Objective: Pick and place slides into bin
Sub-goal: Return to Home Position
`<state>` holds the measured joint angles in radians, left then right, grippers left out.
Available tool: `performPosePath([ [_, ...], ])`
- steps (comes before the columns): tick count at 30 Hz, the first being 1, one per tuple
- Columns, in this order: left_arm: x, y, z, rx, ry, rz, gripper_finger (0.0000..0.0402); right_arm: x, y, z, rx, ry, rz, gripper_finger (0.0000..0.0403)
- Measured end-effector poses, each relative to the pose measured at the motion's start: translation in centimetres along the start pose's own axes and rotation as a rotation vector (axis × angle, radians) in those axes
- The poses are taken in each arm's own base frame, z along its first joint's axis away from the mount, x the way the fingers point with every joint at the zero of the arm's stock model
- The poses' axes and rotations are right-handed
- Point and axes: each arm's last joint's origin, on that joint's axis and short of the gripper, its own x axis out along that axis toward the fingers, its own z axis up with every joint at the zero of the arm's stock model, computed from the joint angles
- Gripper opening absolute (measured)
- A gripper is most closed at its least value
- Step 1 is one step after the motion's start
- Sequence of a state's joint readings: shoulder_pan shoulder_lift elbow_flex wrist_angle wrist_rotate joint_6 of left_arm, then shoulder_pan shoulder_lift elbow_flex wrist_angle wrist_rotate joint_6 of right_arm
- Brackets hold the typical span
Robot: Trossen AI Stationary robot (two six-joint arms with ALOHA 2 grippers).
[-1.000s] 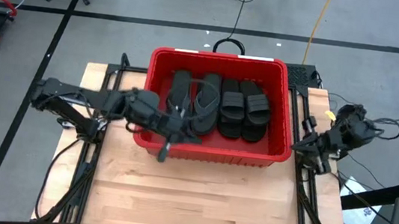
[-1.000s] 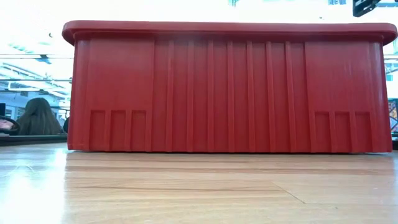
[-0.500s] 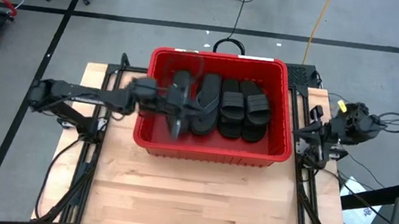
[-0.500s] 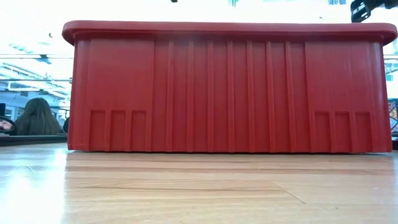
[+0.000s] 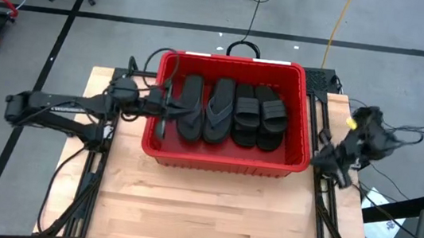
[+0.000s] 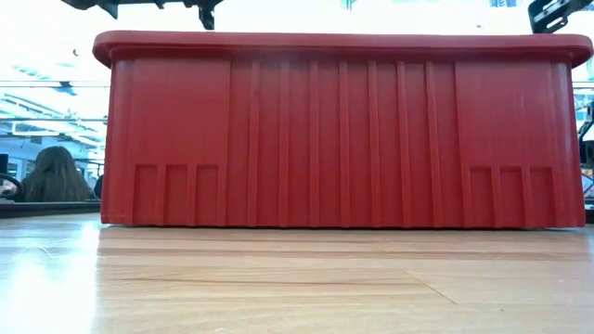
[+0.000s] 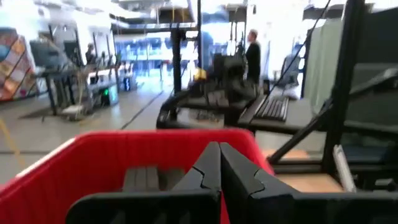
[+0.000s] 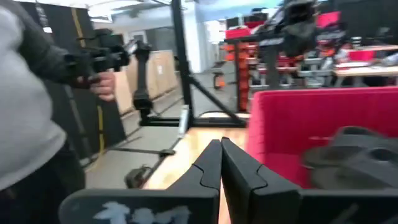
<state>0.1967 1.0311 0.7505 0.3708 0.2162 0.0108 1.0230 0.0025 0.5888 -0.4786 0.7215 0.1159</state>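
Observation:
The red bin [image 5: 223, 165] stands on the far half of the wooden table, and its near wall [image 6: 343, 139] fills the low view. Inside it, side by side, lie a dark grey thong pair [image 5: 203, 112] and black slides [image 5: 260, 118] with ribbed bands. My left gripper [image 5: 164, 114] is shut and empty over the bin's left rim. It points across the bin in its own wrist view [image 7: 219, 155] and shows above the rim in the low view [image 6: 206, 11]. My right gripper [image 5: 328, 156], shut and empty in its wrist view [image 8: 219, 152], is moving beyond the bin's right wall.
The near half of the table [image 5: 209, 211] is bare wood. A person [image 8: 31, 93] holding a hand device stands beside the table in the right wrist view. Another person [image 6: 56, 176] sits far behind the table. Black frame rails [image 5: 98, 170] run along both table sides.
My left gripper, shut throughout, has gone from the bin's near wall toward the far edge over the thong pair, then drawn back toward the table's left edge to the bin's left rim. It now shows in the low view. The slides and the bin have stayed in place.

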Motion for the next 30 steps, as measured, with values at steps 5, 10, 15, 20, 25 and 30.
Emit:
performPosePath([
  [5, -0.7, -0.3, 0.6, -0.024, -0.053, -0.039, 0.0, 1.9, 1.8, -2.6, 0.176, -0.074, 0.144, 0.0],
  [10, -0.7, -0.3, 0.8, -0.056, -0.058, -0.05, 0.0, 3.1, 2.8, -5.9, 0.19, -0.017, 0.242, 0.0],
  [15, -0.7, -0.3, 0.7, -0.121, -0.042, -0.041, 0.0, 3.6, 2.4, -7.2, 0.035, -0.055, 0.173, 0.0],
  [20, -0.7, -0.1, 0.5, -0.142, -0.025, -0.034, 0.0001, 4.1, 1.3, -7.6, -0.06, -0.036, 0.058, 0.0],
  [25, -0.7, 0.1, 0.4, -0.153, -0.016, -0.005, 0.0001, 4.6, 0.6, -7.3, 0.016, -0.074, 0.086, 0.0],
  [30, -0.8, 0.0, -0.7, -0.171, 0.102, -0.001, 0.0, 4.7, 0.5, -6.1, 0.029, -0.173, 0.116, 0.0],
])
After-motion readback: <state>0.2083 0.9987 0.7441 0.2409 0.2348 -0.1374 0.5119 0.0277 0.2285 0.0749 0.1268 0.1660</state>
